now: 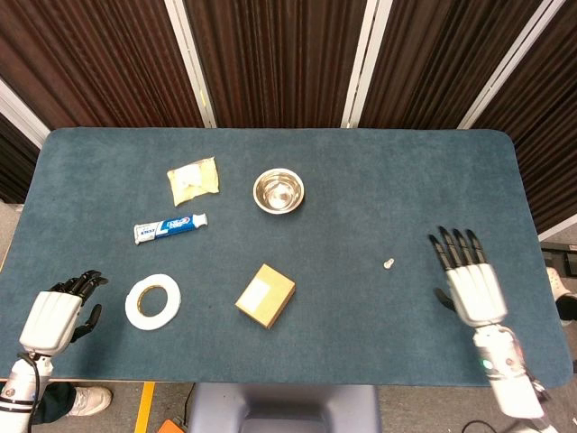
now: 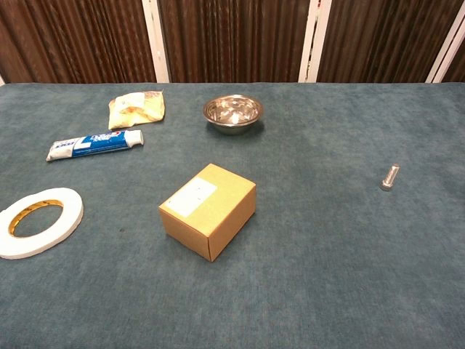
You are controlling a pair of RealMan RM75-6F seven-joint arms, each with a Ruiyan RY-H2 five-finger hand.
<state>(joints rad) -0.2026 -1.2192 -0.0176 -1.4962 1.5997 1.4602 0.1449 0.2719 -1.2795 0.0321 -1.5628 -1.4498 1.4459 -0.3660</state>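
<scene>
My right hand point(image 1: 468, 281) is over the table's right side with its fingers straight and spread, holding nothing. A small metal bolt point(image 1: 389, 264) point(image 2: 390, 177) lies on the cloth to its left, apart from it. My left hand point(image 1: 59, 313) stays at the near left corner with its fingers curled in and nothing in them; the white tape roll point(image 1: 152, 300) point(image 2: 36, 221) is nearest to it. A cardboard box point(image 1: 265, 295) point(image 2: 208, 209) sits in the middle. Neither hand shows in the chest view.
A steel bowl point(image 1: 279, 190) point(image 2: 232, 112) stands behind the box. A toothpaste tube point(image 1: 169, 227) point(image 2: 94, 144) and a yellow packet point(image 1: 193, 179) point(image 2: 136, 108) lie at the far left. The blue table point(image 1: 433, 180) ends at curtains behind.
</scene>
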